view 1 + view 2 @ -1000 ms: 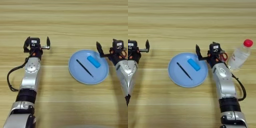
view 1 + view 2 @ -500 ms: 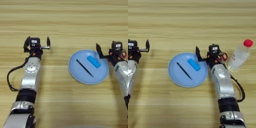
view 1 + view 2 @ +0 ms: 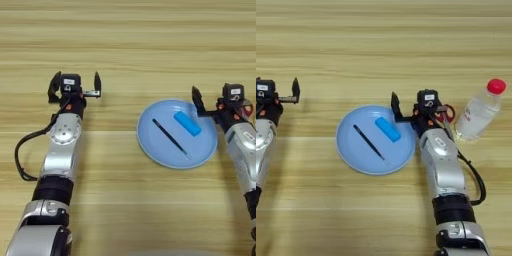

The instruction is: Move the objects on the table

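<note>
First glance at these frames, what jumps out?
The light blue plate at mid-table, holding a black stick and a bright blue block side by side. The right pincer sits open at the plate's right rim, with a clear red-capped bottle just beyond it. The left pincer hovers open over bare wood, far left.
</note>
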